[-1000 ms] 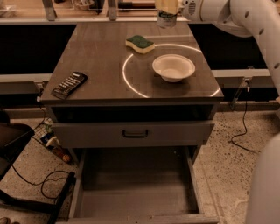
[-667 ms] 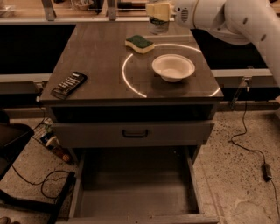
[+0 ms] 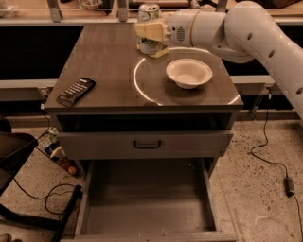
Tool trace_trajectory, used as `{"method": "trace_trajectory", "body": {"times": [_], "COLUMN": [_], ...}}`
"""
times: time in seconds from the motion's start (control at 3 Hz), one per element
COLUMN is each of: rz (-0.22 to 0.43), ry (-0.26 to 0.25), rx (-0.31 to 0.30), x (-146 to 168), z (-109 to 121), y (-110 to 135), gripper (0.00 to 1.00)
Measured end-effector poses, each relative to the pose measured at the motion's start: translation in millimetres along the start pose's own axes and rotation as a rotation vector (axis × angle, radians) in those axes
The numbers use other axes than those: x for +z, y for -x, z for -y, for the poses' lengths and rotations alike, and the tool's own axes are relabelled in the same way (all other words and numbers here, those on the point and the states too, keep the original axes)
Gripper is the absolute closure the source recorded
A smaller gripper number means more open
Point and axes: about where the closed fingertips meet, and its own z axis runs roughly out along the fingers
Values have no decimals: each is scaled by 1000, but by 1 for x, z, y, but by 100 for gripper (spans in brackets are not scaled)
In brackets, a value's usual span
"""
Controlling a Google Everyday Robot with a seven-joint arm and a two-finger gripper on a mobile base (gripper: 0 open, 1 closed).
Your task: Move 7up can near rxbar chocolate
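Gripper (image 3: 150,30) clamped around the upright 7up can (image 3: 148,13) at the far middle of the table top (image 3: 109,61), a sponge (image 3: 161,51) edge showing just below it. The rxbar chocolate (image 3: 75,91) lies well off to the near left, at the corner, long axis slanting far-right. One can, one bar, one sponge, one white bowl (image 3: 188,72)

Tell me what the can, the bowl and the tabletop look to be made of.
7up can, held by the gripper near the far edge of the tabletop: metal, going by its shiny silver top. bowl: matte off-white, plastic or ceramic; can't tell which. tabletop: grey wood-grain, probably laminate, smooth enough to reflect a light ring.
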Motion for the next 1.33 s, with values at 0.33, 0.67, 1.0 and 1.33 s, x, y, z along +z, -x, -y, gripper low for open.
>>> {"method": "trace_trajectory", "body": {"times": [0.33, 0.67, 1.0, 1.33], "rz": [15, 20, -2, -29], "ry": [81, 128, 174, 174], "rx": [3, 13, 29, 34], "x": [23, 48, 82, 102], "z": [-22, -33, -43, -47], "y": [-14, -31, -56, -77], "gripper": [100, 100, 100, 100]}}
